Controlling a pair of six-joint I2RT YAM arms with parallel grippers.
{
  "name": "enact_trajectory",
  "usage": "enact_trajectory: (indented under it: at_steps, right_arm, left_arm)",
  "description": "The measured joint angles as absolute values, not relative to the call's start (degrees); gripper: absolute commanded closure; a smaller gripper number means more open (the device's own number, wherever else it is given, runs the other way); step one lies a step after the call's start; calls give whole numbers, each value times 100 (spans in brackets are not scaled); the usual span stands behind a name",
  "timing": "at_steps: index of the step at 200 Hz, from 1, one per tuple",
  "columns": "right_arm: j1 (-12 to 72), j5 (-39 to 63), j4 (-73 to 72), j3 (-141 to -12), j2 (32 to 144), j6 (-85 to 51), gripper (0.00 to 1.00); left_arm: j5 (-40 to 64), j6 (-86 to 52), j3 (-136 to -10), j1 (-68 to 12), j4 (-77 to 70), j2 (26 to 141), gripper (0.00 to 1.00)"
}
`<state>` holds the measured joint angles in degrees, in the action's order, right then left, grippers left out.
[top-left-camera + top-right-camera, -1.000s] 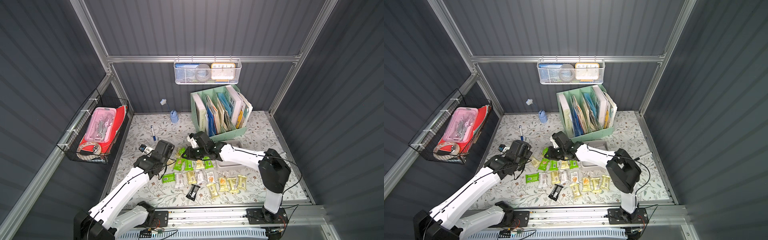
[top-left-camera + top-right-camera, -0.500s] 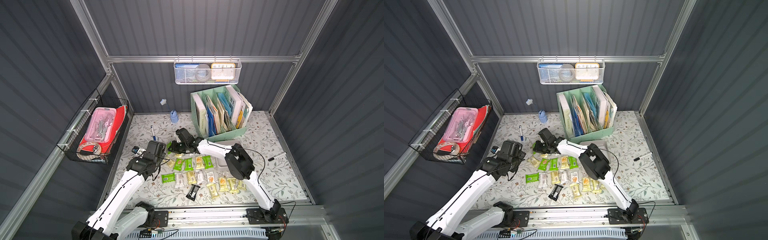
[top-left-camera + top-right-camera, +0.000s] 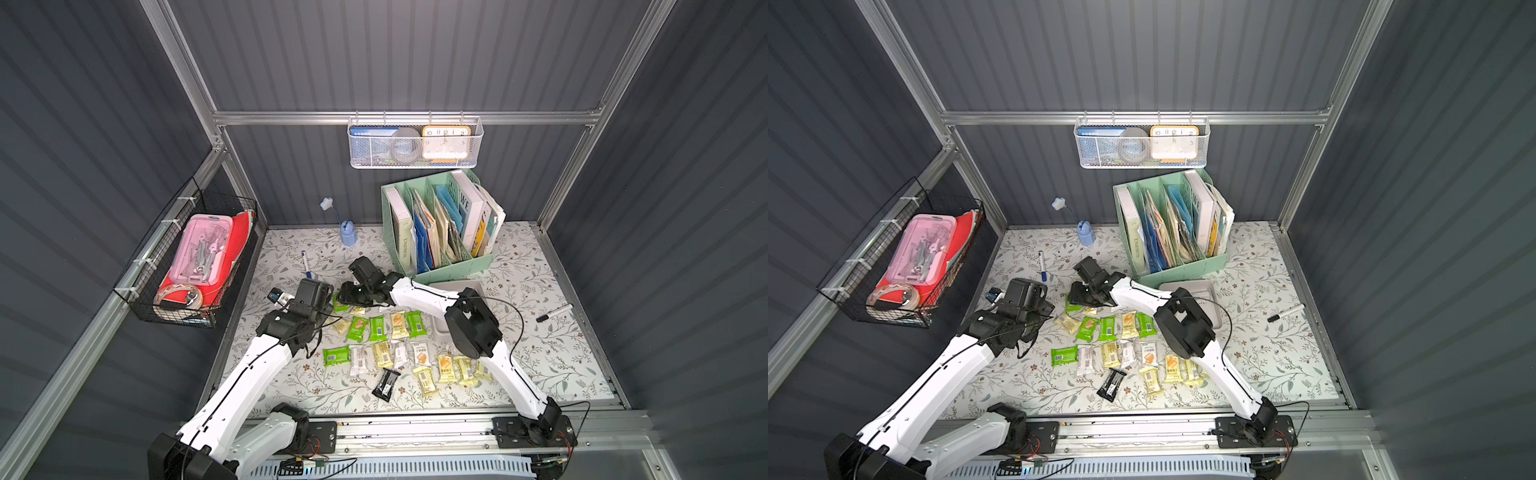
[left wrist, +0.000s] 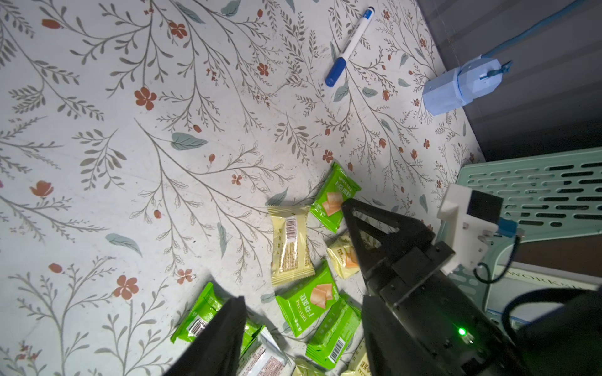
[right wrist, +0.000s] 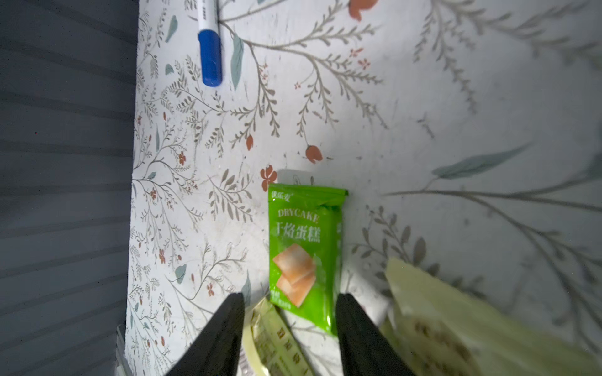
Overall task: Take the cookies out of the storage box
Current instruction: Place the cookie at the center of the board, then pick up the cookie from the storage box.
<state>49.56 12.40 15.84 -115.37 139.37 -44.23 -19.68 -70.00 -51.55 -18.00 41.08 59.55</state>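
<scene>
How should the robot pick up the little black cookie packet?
Come straight down from above and pinch the black packet across its narrow width, near the middle. It lies flat on the table, slanted, and both long sides look free, so turn the jaws to match its slant.

Glossy crinkled film on cookies (image 3: 377,328) in front of file organiser (image 3: 457,268). Smooth slotted mint plastic on organiser itself. Smooth pale-grey plastic for storage box (image 3: 1192,285) just in front of it. Matt floral-print sheet, lightly scuffed, as table cover (image 4: 130,130) under it. White-coated metal mesh for basket (image 3: 374,149) above it. Matt black plastic on right gripper (image 5: 290,295) fingers (image 5: 221,335).
</scene>
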Motion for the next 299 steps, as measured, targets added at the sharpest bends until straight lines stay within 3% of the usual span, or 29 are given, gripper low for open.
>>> enact_trajectory:
  at_steps: [62,87,134,186,235,299]
  right_arm:
    - [4943,401,1428,-8945,10936,-4066,48]
    - [4764,-115,1579,-7732,9786,-3992,49]
    - [3800,-696,2545,-6300,7985,-3861,49]
    - [2359,-952,3546,-5546,5920,-3564,49]
    - [1988,-1299,4329,-5527,4908,-3424,49]
    - [1959,-1455,4724,-5264,4580,-3444,49]
  left_arm:
    - [-1660,-6031,-5961,-1817,3828,6558,40]
    - [-1579,-5800,-6263,-2257,3625,7078,39]
    - [-1356,-5231,-7109,-3450,3173,8309,38]
    - [-939,-3562,-8514,-4458,2711,9878,37]
    - [-250,-3092,-9765,-4510,2834,11380,40]
    - [132,-4158,-10278,-4641,2838,12232,48]
